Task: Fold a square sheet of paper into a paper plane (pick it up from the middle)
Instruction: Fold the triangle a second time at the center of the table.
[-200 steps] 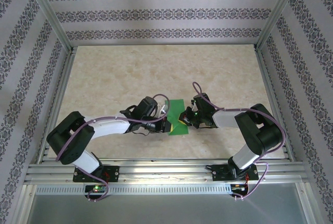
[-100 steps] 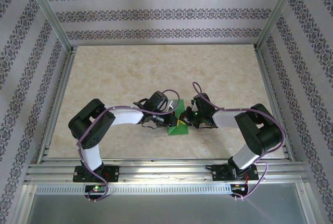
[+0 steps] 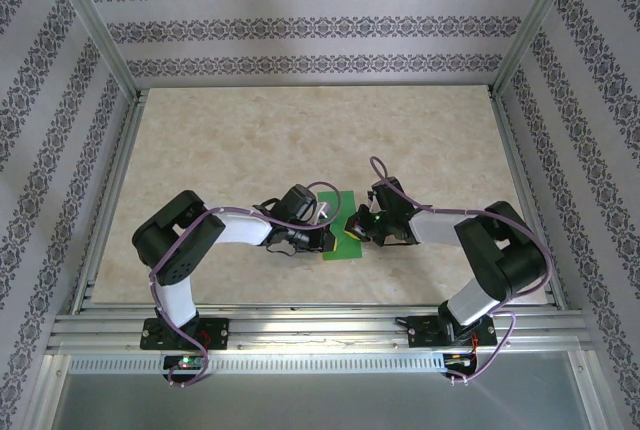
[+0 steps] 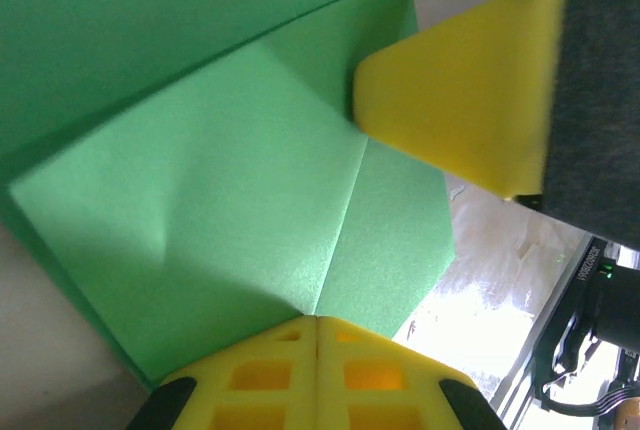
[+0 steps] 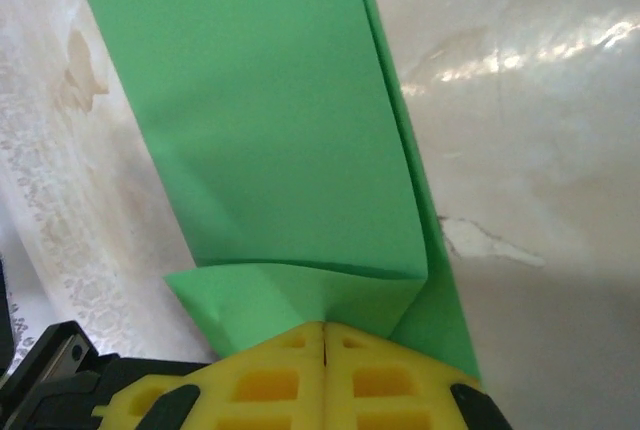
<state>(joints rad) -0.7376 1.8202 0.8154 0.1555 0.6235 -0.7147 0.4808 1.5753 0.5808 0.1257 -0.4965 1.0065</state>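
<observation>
My left tool (image 3: pixel 320 237) reaches in from 9 o'clock and sits low on the paper's (image 3: pixel 347 245) left side. Its yellow fingers are pressed together with no gap between them. In my left wrist view the tips meet right where the paper's centre crease runs out at the edge. I cannot tell whether a layer is caught between them or whether they only bear down on it.

The paper lies flat on the table (image 3: pixel 220 150), a little toward 6 o'clock from its middle, between my two tools. It is no longer a plain square. A long fold runs across it, slanted flaps lie turned in over it, and one crease runs down the centre.

My right tool (image 3: pixel 357 229) comes in from 3 o'clock onto the paper's right edge, its fingers likewise squeezed together. In the right wrist view they touch a small turned-in flap. One of its yellow pads also shows at 2 o'clock in the left wrist view, just touching the paper.

I judge the folding to be midway: the corner folds are being set and the dart is not yet formed. Next I must flatten these flaps firmly. One tool should hold the sheet while the other moves, or the thin paper may slide or spring open.
</observation>
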